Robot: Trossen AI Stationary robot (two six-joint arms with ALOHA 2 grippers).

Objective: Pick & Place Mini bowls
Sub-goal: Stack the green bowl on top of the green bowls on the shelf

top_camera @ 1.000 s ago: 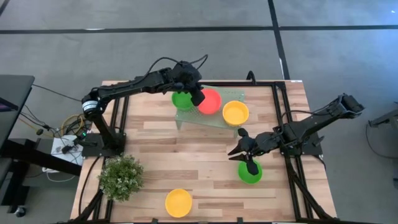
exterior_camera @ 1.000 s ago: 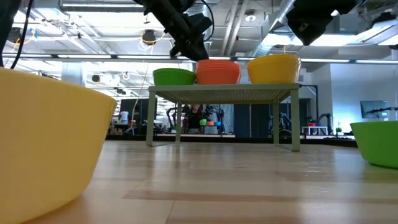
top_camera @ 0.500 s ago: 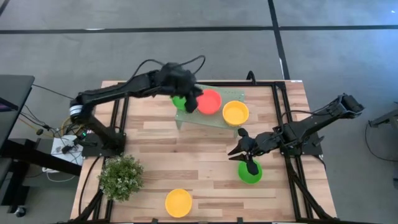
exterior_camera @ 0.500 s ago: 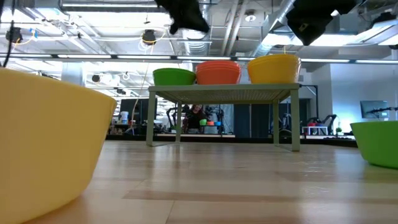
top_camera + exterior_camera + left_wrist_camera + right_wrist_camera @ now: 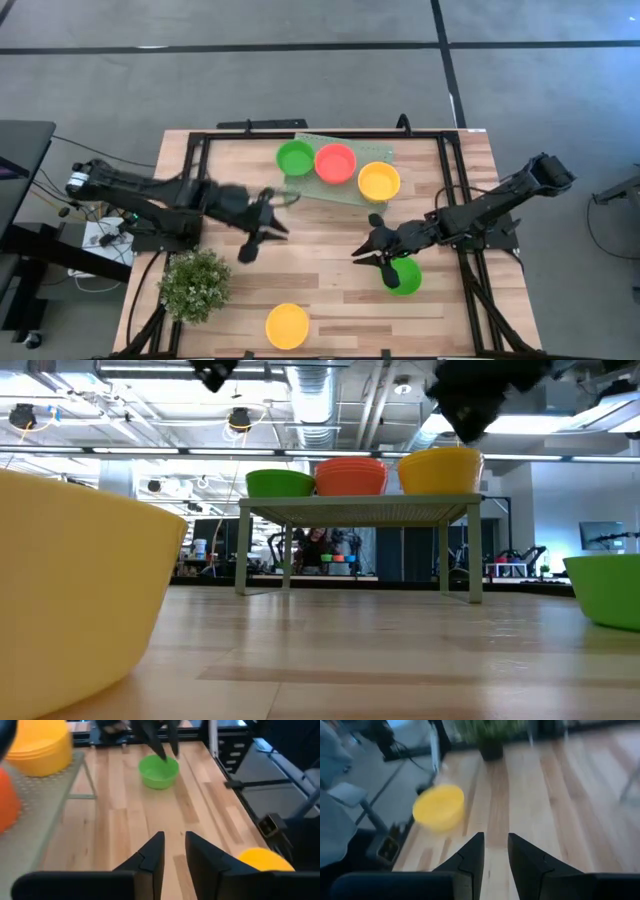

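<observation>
Three mini bowls sit on the pale green rack (image 5: 335, 188): green (image 5: 295, 158), red (image 5: 336, 163) and yellow (image 5: 378, 181). Another green bowl (image 5: 403, 277) rests on the table near its right side. Another yellow bowl (image 5: 287, 325) rests by the near edge. My left gripper (image 5: 258, 238) hovers over the table's left-middle, open by a narrow gap (image 5: 172, 854) and empty. My right gripper (image 5: 366, 254) hovers just left of the green bowl on the table, open by a narrow gap (image 5: 495, 851) and empty.
A small bushy plant (image 5: 195, 285) stands at the near left corner. Black frame rails (image 5: 455, 190) run along the table's left and right sides. Bare wood lies between the rack and the near yellow bowl. The low view shows the rack's legs (image 5: 443, 560).
My left gripper was above the green and red bowls on the rack. It then swung away toward the table's left and near side and now hangs over the left-middle. The red bowl stayed on the rack. My right gripper shifted a little toward the table's left and near edge.
</observation>
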